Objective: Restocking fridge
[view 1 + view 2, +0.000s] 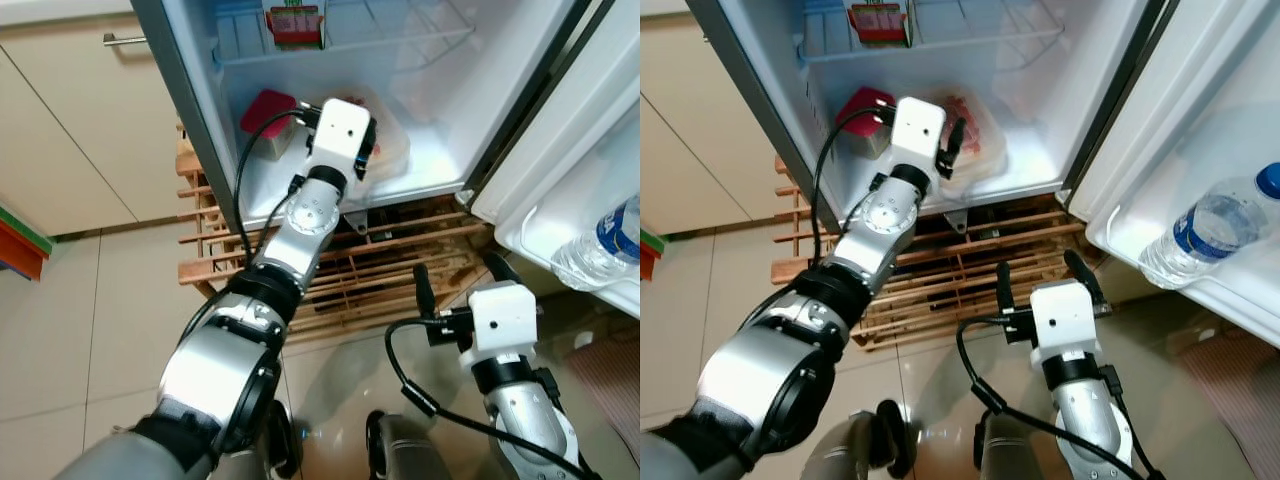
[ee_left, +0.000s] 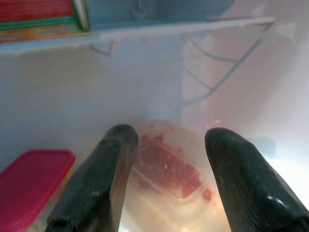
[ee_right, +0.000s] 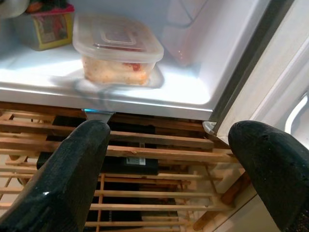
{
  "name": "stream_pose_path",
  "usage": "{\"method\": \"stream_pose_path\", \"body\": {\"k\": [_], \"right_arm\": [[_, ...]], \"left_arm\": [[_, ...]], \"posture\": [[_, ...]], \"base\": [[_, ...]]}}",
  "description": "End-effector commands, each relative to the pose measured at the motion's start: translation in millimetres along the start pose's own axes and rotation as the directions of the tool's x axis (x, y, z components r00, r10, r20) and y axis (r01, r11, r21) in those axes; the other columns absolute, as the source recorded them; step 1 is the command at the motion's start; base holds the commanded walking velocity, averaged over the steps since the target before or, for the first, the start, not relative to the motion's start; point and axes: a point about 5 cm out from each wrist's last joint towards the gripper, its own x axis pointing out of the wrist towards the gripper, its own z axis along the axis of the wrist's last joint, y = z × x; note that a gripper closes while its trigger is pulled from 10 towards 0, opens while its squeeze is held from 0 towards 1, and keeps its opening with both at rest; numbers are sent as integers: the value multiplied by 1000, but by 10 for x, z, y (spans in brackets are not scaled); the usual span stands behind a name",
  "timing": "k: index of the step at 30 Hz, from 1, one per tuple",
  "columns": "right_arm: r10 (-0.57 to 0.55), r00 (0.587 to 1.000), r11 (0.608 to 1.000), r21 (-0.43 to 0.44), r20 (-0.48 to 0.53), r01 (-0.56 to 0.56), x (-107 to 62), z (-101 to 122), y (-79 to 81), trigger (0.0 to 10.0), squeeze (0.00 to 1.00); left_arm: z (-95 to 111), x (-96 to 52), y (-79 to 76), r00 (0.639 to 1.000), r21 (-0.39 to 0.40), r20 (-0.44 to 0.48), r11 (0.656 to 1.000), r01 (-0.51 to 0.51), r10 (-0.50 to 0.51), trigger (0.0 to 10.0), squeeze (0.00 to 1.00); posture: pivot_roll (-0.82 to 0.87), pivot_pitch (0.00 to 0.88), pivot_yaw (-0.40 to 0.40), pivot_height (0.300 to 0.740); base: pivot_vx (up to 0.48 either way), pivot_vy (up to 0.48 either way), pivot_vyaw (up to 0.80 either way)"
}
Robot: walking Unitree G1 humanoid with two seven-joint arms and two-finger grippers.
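Taking the clear food container [image 3: 118, 48] on the fridge floor [image 3: 186, 92] as the landmark and going left to right: a red-lidded box [image 1: 266, 116] is sitting just to its left, and a red-and-green carton [image 1: 296, 22] is standing on the wire shelf [image 1: 400, 45] above it.

The left gripper [image 2: 166, 159] is reaching into the fridge [image 1: 770, 110] and hovering in front of the container, a little above it, with its fingers [image 2: 104, 174] spread wide and holding nothing. Seen along those fingers, the container is lying straight ahead between them. It is a rectangular tub whose long axis appears to be running slantwise to the finger gap, so a grasp would probably call for a wrist turn first.

The container is looking translucent, with a clear snap lid and reddish, chunky food inside. It is resting flat near the front lip of the fridge floor.

The right gripper [image 1: 1045, 275] is waiting outside and below the container, over the wooden slatted rack [image 1: 380, 270] under the fridge, with its fingers also wide apart and empty. The left arm is plainly the nearer one.

Further right of the container, a water bottle [image 1: 1210, 225] with a blue cap is standing in the door shelf [image 1: 1160, 290].
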Motion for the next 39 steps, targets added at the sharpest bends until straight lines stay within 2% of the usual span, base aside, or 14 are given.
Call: {"method": "stream_pose_path", "body": {"k": [1, 2, 4, 5, 7, 13, 20, 26, 27, 30, 39], "right_arm": [[-11, 1000, 1000, -6, -7, 11, -37, 0, -17, 10000, 0], [-15, 1000, 1000, -7, -11, 15, -40, -13, -26, 10000, 0], [-16, 1000, 1000, -8, -12, 16, -40, -16, -28, 10000, 0], [-18, 1000, 1000, -6, -11, 17, -32, -15, -30, 10000, 0], [-14, 1000, 1000, -3, -9, 14, -15, -20, -19, 10000, 0], [-2, 1000, 1000, 2, -1, 2, 28, -22, 9, 10000, 0], [0, 1000, 1000, -3, -2, 0, 7, -18, -1, 10000, 0], [-5, 1000, 1000, -7, -10, 5, -23, -22, -19, 10000, 0], [-7, 1000, 1000, -9, -13, 7, -30, -25, -28, 10000, 0], [-9, 1000, 1000, -12, -17, 8, -44, -27, -35, 10000, 0], [-14, 1000, 1000, -17, -27, 14, -75, -32, -50, 10000, 0]], "left_arm": [[-16, -112, -97, 998, 4, -8, 998, 67, -67, 10000, 0], [-49, -227, -144, 994, 11, -26, 994, 107, -106, 10000, 0], [-56, -248, -153, 993, 13, -31, 993, 114, -114, 10000, 0], [-79, -371, -198, 987, 5, -49, 988, 153, -152, 10000, 0], [-96, -493, -242, 979, 2, -67, 981, 192, -191, 10000, 0], [-196, -592, -284, 974, -1, -123, 982, 190, -189, 10000, 0], [-281, -524, -361, 970, -4, -178, 986, 165, -163, 10000, 0], [-323, -368, -430, 972, 19, -191, 989, 145, -139, 10000, 0], [-320, -312, -431, 973, 17, -189, 991, 135, -129, 10000, 0], [-343, -266, -424, 972, 31, -199, 991, 131, -122, 10000, 0], [-413, -197, -353, 971, 80, -220, 990, 115, -94, 10000, 0]], "posture": [[-281, 251, 5, 725], [-277, 242, 4, 725], [-277, 242, 4, 725], [-257, 238, 4, 725], [-252, 237, 4, 725], [-243, 230, -1, 725], [-263, 239, -5, 725], [-282, 253, -10, 725], [-283, 255, -10, 725], [-293, 262, -12, 725], [-299, 271, -11, 725]], "base": [[0, 0, 0], [0, 0, 0], [0, 0, 0], [0, 0, 0], [0, 0, 0], [0, 0, 0], [0, 0, 0], [0, 0, 0], [0, 0, 0], [0, 0, 0], [0, 0, 0]]}}
